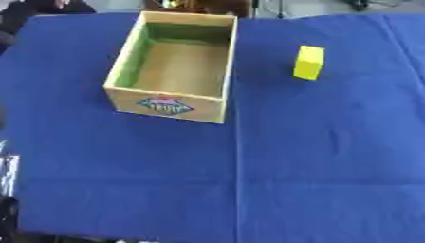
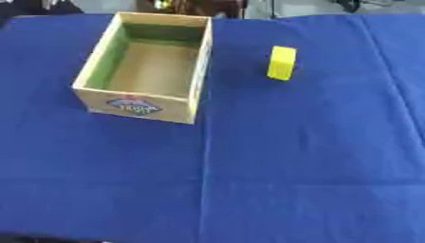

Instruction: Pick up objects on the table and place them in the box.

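One box (image 1: 170, 107) and one yellow block (image 1: 309, 62) sat on the blue desk (image 1: 315, 161). The block stood upright, at three o'clock from the open, empty box. No hand showed.

The label (image 1: 165, 106) on the near wall of the box (image 1: 217, 71) is blurred — a blue and red emblem shows, but its lettering cannot be read. Beyond the table's (image 1: 332, 166) far edge, dark shapes (image 1: 37, 8) at the upper left and something brownish (image 1: 199, 5) behind the box are cut off by the top of the picture (too smeared to identify). At the lower left edge of the left eye view a pale and dark sliver (image 1: 6, 190) is cropped — unidentifiable. The table runs past the right and bottom edges.
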Controlling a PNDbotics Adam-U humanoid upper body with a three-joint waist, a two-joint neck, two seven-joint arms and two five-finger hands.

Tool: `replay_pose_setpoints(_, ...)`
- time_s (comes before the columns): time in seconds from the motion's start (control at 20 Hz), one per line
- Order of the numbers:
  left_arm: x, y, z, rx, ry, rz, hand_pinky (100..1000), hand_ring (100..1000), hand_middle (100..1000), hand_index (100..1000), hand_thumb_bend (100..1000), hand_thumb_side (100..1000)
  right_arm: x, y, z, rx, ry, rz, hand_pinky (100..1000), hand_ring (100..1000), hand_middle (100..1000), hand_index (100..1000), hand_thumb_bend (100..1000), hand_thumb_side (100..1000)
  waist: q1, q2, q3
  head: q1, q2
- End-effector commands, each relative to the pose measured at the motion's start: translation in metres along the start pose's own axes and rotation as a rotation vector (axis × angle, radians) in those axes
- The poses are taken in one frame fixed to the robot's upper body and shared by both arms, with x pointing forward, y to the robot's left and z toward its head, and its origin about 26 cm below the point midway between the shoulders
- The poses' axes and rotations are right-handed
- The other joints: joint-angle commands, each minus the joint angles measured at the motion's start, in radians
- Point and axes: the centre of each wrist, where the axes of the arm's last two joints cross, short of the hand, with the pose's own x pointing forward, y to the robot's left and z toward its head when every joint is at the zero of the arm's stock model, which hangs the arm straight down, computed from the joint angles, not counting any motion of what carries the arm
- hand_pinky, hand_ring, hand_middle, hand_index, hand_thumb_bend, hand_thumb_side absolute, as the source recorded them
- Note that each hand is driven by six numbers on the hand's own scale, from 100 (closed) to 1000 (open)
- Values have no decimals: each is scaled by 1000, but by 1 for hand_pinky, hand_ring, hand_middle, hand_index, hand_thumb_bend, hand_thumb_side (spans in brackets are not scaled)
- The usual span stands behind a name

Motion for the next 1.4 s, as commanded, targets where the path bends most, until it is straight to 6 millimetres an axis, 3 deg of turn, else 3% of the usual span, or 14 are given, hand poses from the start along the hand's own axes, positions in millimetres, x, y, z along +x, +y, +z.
replay_pose_setpoints(0.05, 6, 3, -7, 3, -33, -9, 491, 603, 652, 814, 179, 1000, 1, -20, 6, -34, 3, 32, 661, 681, 528, 733, 550, 903, -2, -18, -1, -4, -9)
replay_pose_setpoints(0.65, 6, 3, -6, 6, -29, -12, 491, 601, 651, 814, 179, 1000, 3, -20, 5, -31, -2, 27, 665, 692, 542, 741, 560, 905, -2, -20, 0, -9, -19)
replay_pose_setpoints(1.0, 6, 1, -6, 2, -27, -6, 489, 599, 650, 814, 176, 1000, 11, -25, -14, -11, -32, 89, 716, 771, 662, 821, 609, 953, -3, -6, 5, -42, -27)
replay_pose_setpoints(1.3, 5, 0, -6, 3, -27, -7, 487, 597, 648, 813, 171, 1000, 12, -26, -24, 54, -48, 177, 763, 818, 736, 866, 667, 882, -9, 13, 15, -66, -51)
replay_pose_setpoints(1.4, 5, 0, -6, 3, -27, -7, 487, 596, 648, 813, 169, 1000, 13, -25, -28, 85, -53, 199, 785, 835, 754, 897, 719, 818, -12, 21, 19, -73, -60)
